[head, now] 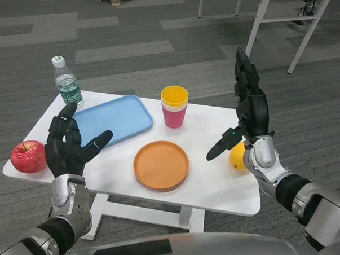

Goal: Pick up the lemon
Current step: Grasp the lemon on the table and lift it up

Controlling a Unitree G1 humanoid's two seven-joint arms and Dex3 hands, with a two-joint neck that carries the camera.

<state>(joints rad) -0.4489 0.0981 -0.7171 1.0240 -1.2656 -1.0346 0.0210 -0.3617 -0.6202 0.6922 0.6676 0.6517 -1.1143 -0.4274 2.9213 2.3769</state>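
The yellow lemon point(237, 157) lies on the white table point(213, 180) near its right edge, partly hidden behind my right hand. My right hand point(247, 111) is raised just above and in front of the lemon, fingers spread upward and thumb pointing down-left, holding nothing. Whether it touches the lemon I cannot tell. At the table's left front corner my left hand point(68, 143) hovers with its fingers apart and empty, right beside a red apple.
A red apple point(28, 156) sits at the left corner. A blue tray point(114, 119) and a water bottle point(66, 81) stand at the back left. Stacked yellow and pink cups point(174, 107) are at the back centre, an orange plate point(161, 165) in front of them.
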